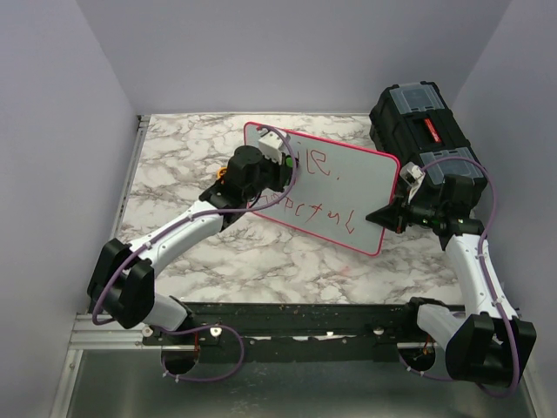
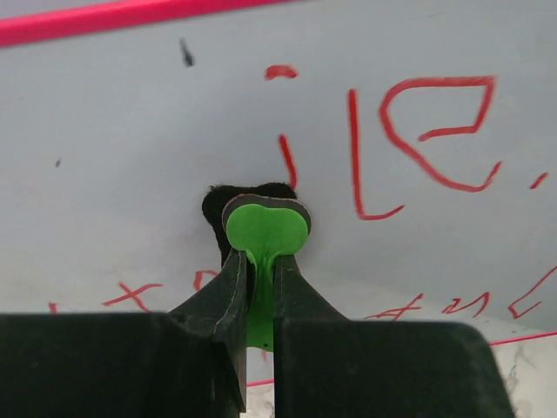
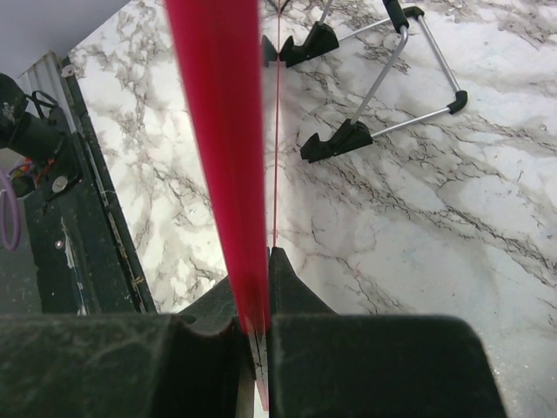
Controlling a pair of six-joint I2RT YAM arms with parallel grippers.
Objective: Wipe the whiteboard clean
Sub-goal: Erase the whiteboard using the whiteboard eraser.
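Top external: one whiteboard (image 1: 348, 187), one toolbox (image 1: 418, 126); left tool (image 2: 260, 274) pinching one eraser (image 2: 265, 228).

Cannot read the whiteboard's (image 1: 370, 178) red lettering (image 1: 326, 212), partly hidden behind the left arm (image 1: 248, 172). Blurred up close from the right wrist: its pink rim (image 3: 213, 131). Mostly hidden behind the eraser's (image 2: 265, 228) green handle (image 2: 261, 261): black pad (image 2: 216, 207).

Left hand (image 2: 261, 261), right hand (image 3: 257, 300) — both clamped.

The rectangular white board (image 1: 348, 187) has a pink-red rim and red handwritten lettering; the marble tabletop (image 1: 287, 261) is white veined grey; the boxy plastic toolbox (image 1: 409, 117) is black; the small eraser tab (image 2: 265, 228) is green.
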